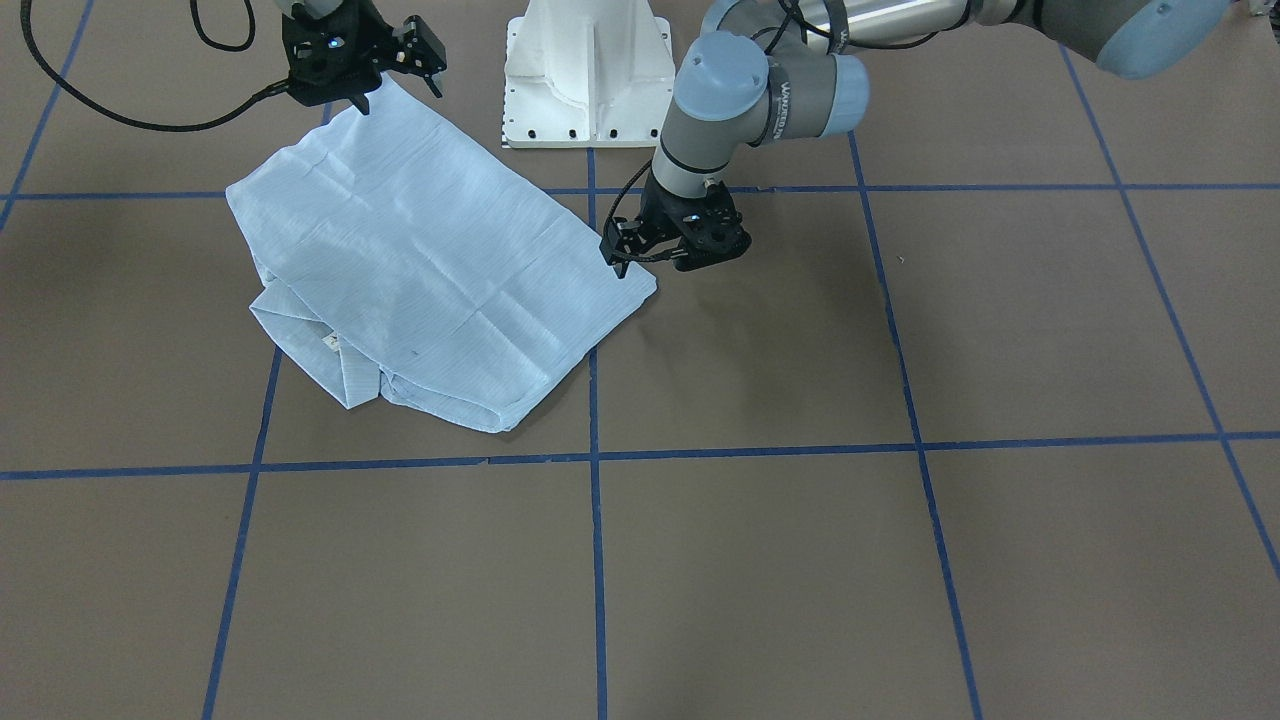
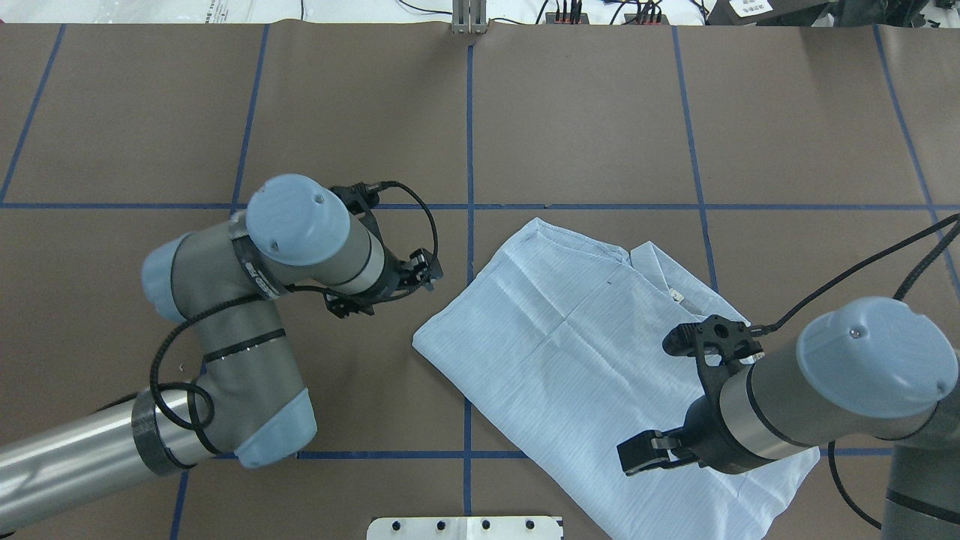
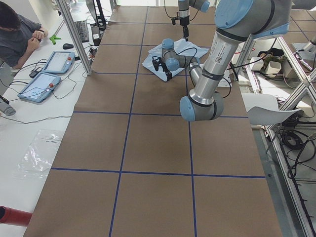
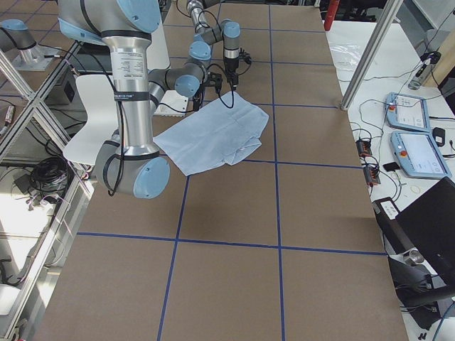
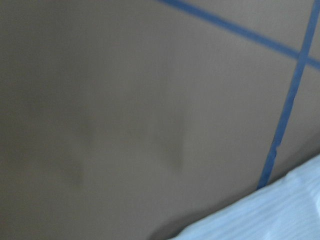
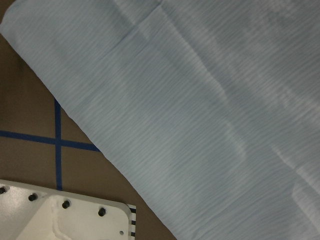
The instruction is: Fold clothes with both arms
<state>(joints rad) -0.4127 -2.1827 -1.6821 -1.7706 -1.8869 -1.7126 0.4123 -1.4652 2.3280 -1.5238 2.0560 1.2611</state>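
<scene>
Lying folded on the bench (image 2: 600, 112), the shirt (image 2: 562, 337) is ungripped. Left gripper (image 2: 382, 291) and right gripper (image 2: 651, 401) hover spread wide, empty.

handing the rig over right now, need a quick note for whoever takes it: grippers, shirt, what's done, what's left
Left gripper: open, empty, beside the shirt's corner nearest the table's middle.
Right gripper: open, empty, at the hem corner by the white base; I can't tell if it touches the shirt.
Shirt: flat on the table, on the robot's right half, lying diagonally, collar end away from the robot.
Done: the sleeves seem folded in, leaving one long panel.
Left: probably bring the hem end over to the collar. Neither gripper holds cloth yet.
</scene>
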